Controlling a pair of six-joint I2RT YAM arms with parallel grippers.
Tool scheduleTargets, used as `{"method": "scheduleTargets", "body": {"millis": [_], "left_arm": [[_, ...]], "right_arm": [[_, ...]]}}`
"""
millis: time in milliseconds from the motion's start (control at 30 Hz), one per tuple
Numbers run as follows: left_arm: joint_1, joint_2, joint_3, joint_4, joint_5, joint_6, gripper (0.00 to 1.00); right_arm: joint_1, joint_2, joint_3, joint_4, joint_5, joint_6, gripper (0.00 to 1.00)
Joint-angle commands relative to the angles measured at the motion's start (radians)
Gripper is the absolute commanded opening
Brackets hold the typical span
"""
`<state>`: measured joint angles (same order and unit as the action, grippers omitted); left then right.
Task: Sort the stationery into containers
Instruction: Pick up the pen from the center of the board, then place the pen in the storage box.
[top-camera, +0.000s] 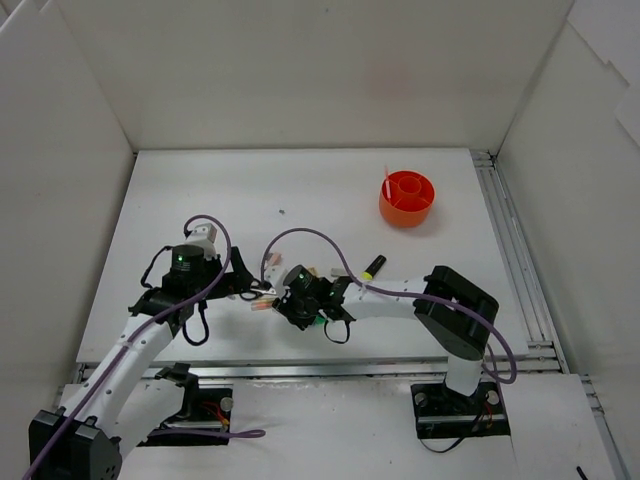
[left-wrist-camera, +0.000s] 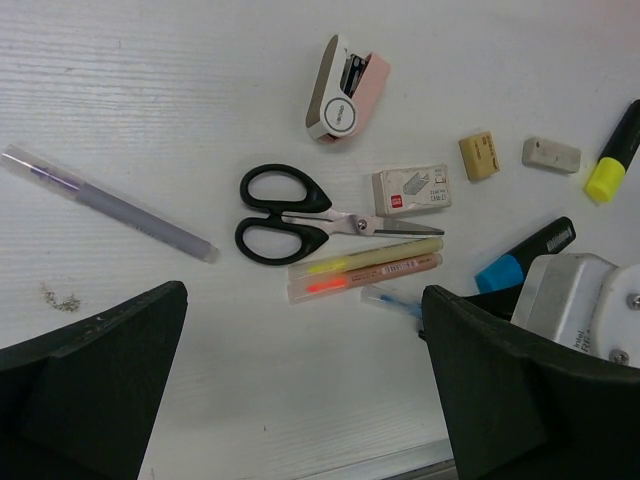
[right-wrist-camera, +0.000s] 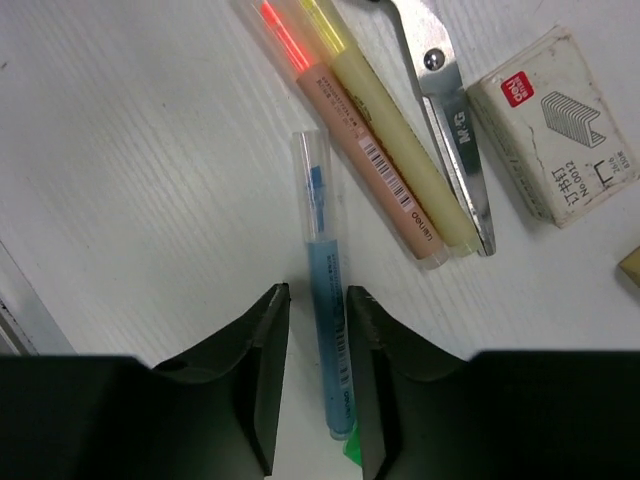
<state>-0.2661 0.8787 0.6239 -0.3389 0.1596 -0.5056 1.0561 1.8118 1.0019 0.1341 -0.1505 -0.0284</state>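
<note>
A thin blue pen (right-wrist-camera: 322, 230) lies on the white table between the fingers of my right gripper (right-wrist-camera: 316, 292), whose jaws have drawn in close on both sides of its barrel. Right beside it lie an orange pen (right-wrist-camera: 365, 160), a yellow pen (right-wrist-camera: 392, 150) and the black-handled scissors (left-wrist-camera: 285, 213). My left gripper (left-wrist-camera: 305, 390) hovers wide open over bare table, near the pens, holding nothing. A grey-purple pen (left-wrist-camera: 110, 203), two erasers (left-wrist-camera: 480, 156), a blue highlighter (left-wrist-camera: 524, 255) and a yellow highlighter (left-wrist-camera: 612, 155) are scattered around. The orange cup (top-camera: 406, 197) stands at the far right.
A pink and white stapler (left-wrist-camera: 346, 87) and a box of staples (left-wrist-camera: 411, 189) lie among the stationery. Both arms crowd together at the near middle of the table (top-camera: 300, 200). White walls enclose it; a metal rail (top-camera: 510, 250) runs along the right.
</note>
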Motion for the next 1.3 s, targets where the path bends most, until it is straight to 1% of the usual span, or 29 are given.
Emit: {"method": "scheduleTargets", "body": {"millis": [0, 67, 100, 133, 167, 200, 300, 367, 400, 467, 500, 533, 567, 600, 633, 667, 700, 733, 767, 800, 867, 1000, 1133, 1267], "left_arm": [[0.005, -0.015, 0.025, 0.031, -0.025, -0.004, 1.0], [0.005, -0.018, 0.025, 0.025, -0.038, -0.004, 1.0], [0.005, -0.018, 0.025, 0.023, -0.041, -0.002, 1.0], [0.005, -0.02, 0.025, 0.02, -0.038, 0.001, 0.99], [0.005, -0.02, 0.031, 0.02, -0.026, 0.002, 1.0], [0.005, -0.02, 0.034, 0.021, -0.02, 0.007, 1.0], [0.005, -0.014, 0.039, 0.04, -0.002, 0.015, 1.0], [0.014, -0.009, 0.04, 0.051, 0.018, 0.016, 1.0], [0.015, -0.006, 0.042, 0.067, 0.05, 0.022, 1.0], [0.015, 0.0, 0.037, 0.092, 0.075, 0.022, 0.99], [0.024, 0.002, 0.039, 0.097, 0.093, 0.021, 1.0], [0.024, 0.0, 0.04, 0.101, 0.1, 0.022, 0.99], [0.024, 0.006, 0.043, 0.101, 0.103, 0.022, 1.0], [0.024, 0.009, 0.048, 0.097, 0.101, 0.022, 0.99], [0.034, 0.014, 0.056, 0.092, 0.1, 0.022, 0.99], [0.034, 0.019, 0.059, 0.083, 0.101, 0.019, 1.0], [0.044, 0.022, 0.062, 0.08, 0.103, 0.016, 0.99], [0.044, 0.026, 0.065, 0.078, 0.104, 0.012, 1.0], [0.044, 0.026, 0.065, 0.078, 0.11, 0.001, 1.0], [0.044, 0.025, 0.06, 0.08, 0.112, -0.005, 0.99], [0.044, 0.022, 0.048, 0.086, 0.104, -0.02, 1.0], [0.053, 0.028, 0.049, 0.074, 0.075, -0.039, 1.0], [0.053, 0.043, 0.056, 0.074, 0.055, -0.056, 1.0], [0.053, 0.062, 0.053, 0.09, 0.047, -0.067, 0.99]], "right_arm": [[0.019, -0.032, -0.034, 0.079, 0.026, 0.012, 0.23], [0.024, -0.043, -0.034, 0.061, 0.013, 0.007, 0.19], [0.025, -0.049, -0.042, 0.058, 0.005, 0.002, 0.13], [0.027, -0.069, -0.045, 0.059, 0.0, -0.001, 0.1], [0.024, -0.083, -0.054, 0.062, 0.0, -0.005, 0.03], [0.027, -0.104, -0.063, 0.067, 0.0, -0.007, 0.0], [0.016, -0.233, -0.104, 0.131, 0.008, -0.025, 0.0], [-0.01, -0.281, -0.118, 0.185, -0.014, -0.024, 0.0], [-0.059, -0.319, -0.132, 0.243, -0.033, -0.015, 0.0], [-0.117, -0.354, -0.149, 0.312, -0.046, -0.004, 0.0], [-0.175, -0.38, -0.155, 0.382, -0.038, -0.001, 0.0], [-0.212, -0.39, -0.157, 0.41, -0.023, -0.002, 0.0], [-0.279, -0.396, -0.152, 0.436, -0.014, -0.008, 0.0], [-0.309, -0.402, -0.143, 0.465, -0.003, -0.011, 0.0], [-0.344, -0.402, -0.131, 0.475, 0.015, -0.019, 0.0], [-0.411, -0.399, -0.105, 0.486, 0.038, -0.027, 0.0], [-0.442, -0.387, -0.089, 0.505, 0.08, -0.025, 0.0], [-0.474, -0.378, -0.077, 0.516, 0.088, -0.033, 0.0], [-0.542, -0.367, -0.059, 0.538, 0.106, -0.028, 0.0], [-0.57, -0.344, -0.051, 0.579, 0.114, -0.025, 0.0], [-0.657, -0.318, -0.005, 0.584, 0.069, -0.037, 0.0], [-0.734, -0.199, 0.075, 0.584, 0.023, -0.087, 0.0], [-0.812, -0.131, 0.124, 0.596, -0.004, -0.107, 0.0], [-0.841, -0.046, 0.167, 0.602, -0.031, -0.117, 0.0]]}}
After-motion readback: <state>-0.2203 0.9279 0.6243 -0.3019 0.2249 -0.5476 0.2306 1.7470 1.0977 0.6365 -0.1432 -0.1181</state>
